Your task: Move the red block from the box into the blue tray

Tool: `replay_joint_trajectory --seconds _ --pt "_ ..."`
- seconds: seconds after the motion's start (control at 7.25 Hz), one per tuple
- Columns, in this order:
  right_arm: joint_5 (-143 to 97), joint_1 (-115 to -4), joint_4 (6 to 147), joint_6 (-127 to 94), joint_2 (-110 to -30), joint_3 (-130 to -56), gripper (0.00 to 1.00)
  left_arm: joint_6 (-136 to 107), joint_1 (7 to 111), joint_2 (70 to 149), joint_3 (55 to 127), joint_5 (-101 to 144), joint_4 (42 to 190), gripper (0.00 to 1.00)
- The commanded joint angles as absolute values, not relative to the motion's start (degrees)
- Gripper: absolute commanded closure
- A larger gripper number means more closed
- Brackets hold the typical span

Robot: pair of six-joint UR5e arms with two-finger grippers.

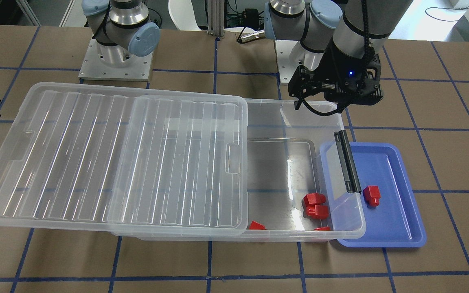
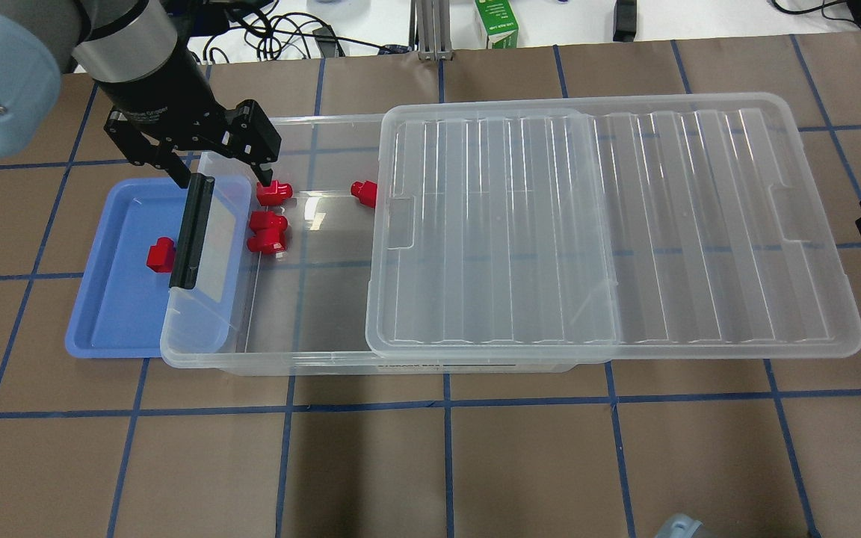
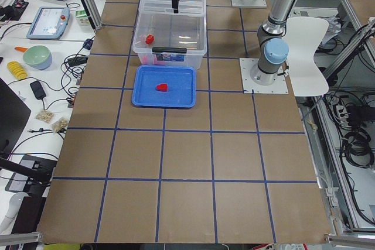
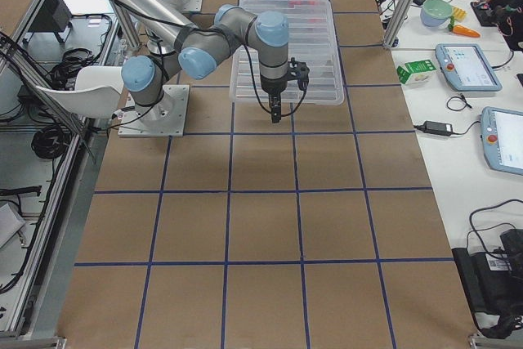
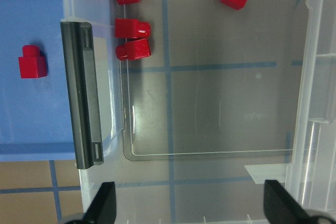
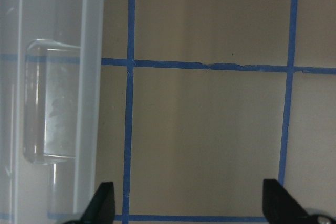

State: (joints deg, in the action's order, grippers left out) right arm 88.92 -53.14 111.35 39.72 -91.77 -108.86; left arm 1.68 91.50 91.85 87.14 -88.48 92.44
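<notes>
One red block (image 2: 161, 254) lies in the blue tray (image 2: 116, 314), also seen in the left wrist view (image 5: 32, 62). Several more red blocks (image 2: 267, 232) lie in the clear box (image 2: 311, 329), near its latch end. The ribbed lid (image 2: 610, 224) is slid aside and covers the rest of the box. My left gripper (image 2: 223, 179) hangs open and empty above the far corner of the box's open end; its fingertips (image 5: 105, 203) stand wide apart. My right gripper (image 6: 191, 208) is open and empty over bare table beside the lid's edge.
The box's end with the black bar latch (image 2: 191, 232) overhangs the tray's inner edge. A green carton (image 2: 496, 22) stands beyond the table's far edge. The table is brown with a grid of blue tape.
</notes>
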Motion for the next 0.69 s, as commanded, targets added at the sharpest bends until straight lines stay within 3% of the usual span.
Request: replay_joint_trajectory --seconds 0.0,0.55 --pt "88.8 -52.9 114.8 39.5 -91.8 -112.3 0.0 1.9 91.1 90.5 88.1 -88.6 93.2 0.0" --pt "88.6 -53.8 114.4 36.1 -90.3 -112.3 0.0 2.7 87.4 89.9 88.2 -88.7 95.1 0.0"
